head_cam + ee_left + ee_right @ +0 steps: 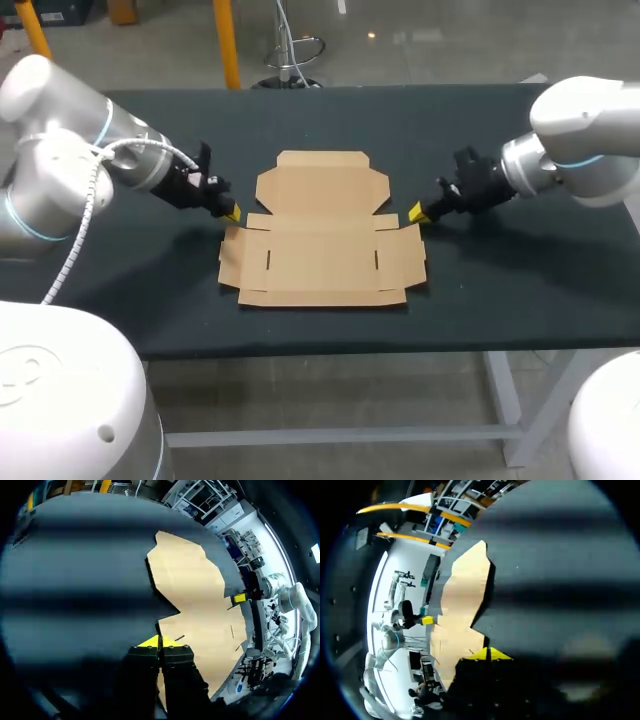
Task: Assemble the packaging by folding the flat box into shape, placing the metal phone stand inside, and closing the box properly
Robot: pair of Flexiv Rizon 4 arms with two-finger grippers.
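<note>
A flat brown cardboard box blank (322,243) lies unfolded in the middle of the dark table (130,290). My left gripper (231,212) is shut with nothing in it, its yellow tips close together just off the blank's left edge. My right gripper (415,212) is shut and empty too, at the blank's right edge. In the left wrist view the shut tips (160,641) point at the cardboard blank (200,600), and my other gripper (239,598) shows beyond it. In the right wrist view the shut tips (488,653) sit beside the blank (462,600). No metal phone stand is in view.
The table's front edge (320,352) runs below the blank, with bare dark surface on either side of it and behind it.
</note>
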